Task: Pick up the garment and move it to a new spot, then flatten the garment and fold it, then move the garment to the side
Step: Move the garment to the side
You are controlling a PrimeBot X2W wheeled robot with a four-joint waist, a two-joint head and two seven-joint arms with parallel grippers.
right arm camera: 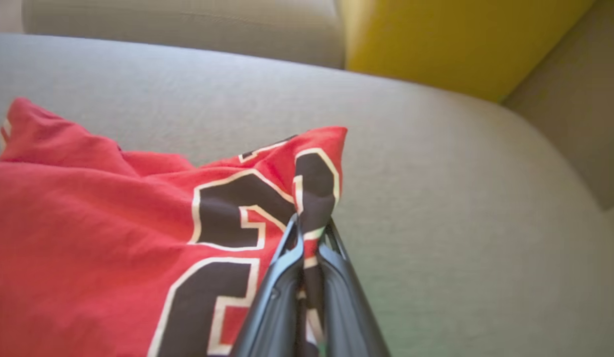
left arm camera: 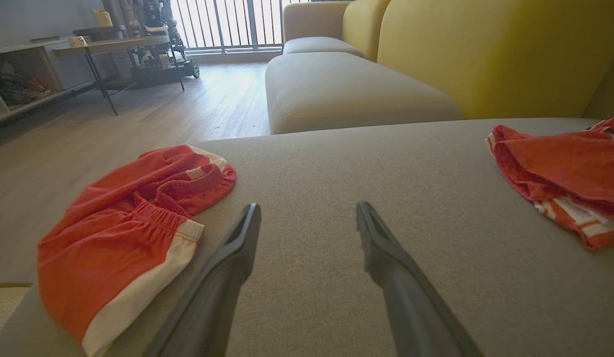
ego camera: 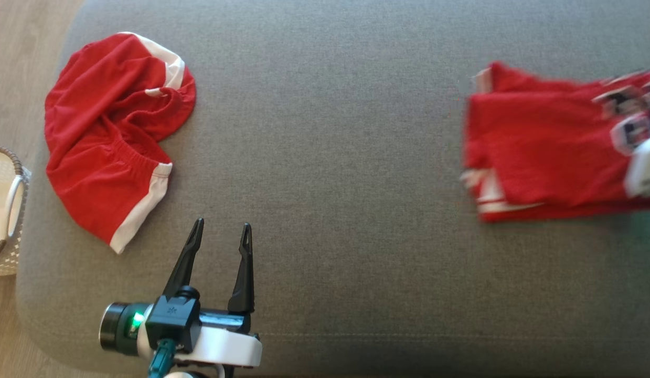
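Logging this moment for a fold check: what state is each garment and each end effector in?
red shorts: crumpled, lying loose on the grey cushion.
red jersey: folded in layers, one edge pinched.
left end effector: open, empty.
right end effector: shut on the red jersey.

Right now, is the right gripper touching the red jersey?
Touching. The right wrist view shows it plainly: the right gripper is shut on a raised fold of the red jersey, with the printed cloth pinched between its jaws.
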